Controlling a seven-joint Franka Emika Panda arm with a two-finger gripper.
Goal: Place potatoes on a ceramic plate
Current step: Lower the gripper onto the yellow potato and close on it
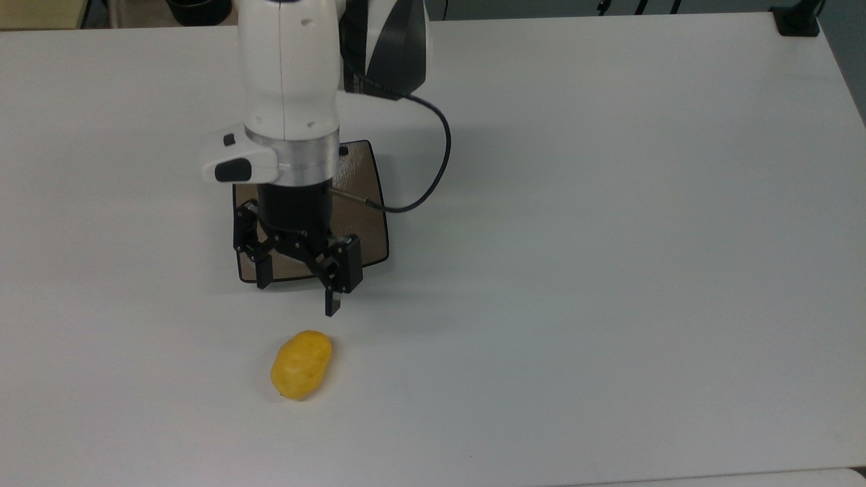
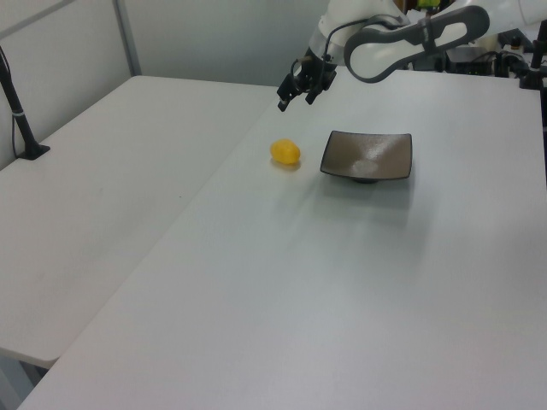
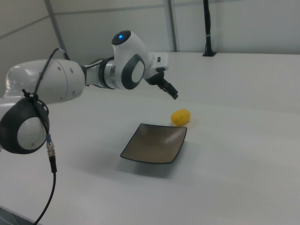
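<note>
One open pincer (image 1: 298, 292) above potato (image 1: 301, 364)

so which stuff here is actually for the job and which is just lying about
For the job:
- potato, on the table
- plate, bare
- gripper, fingers open, raised between plate and potato

Just there:
- table
- black cable on the arm
- black post on the neighbouring table

Bright yellow potato (image 1: 301, 364); glossy brown plate (image 1: 365, 203), dark rim, fine streaks; black gripper (image 1: 298, 293); white-silver arm (image 1: 289, 81); white table (image 1: 609, 237).
</note>
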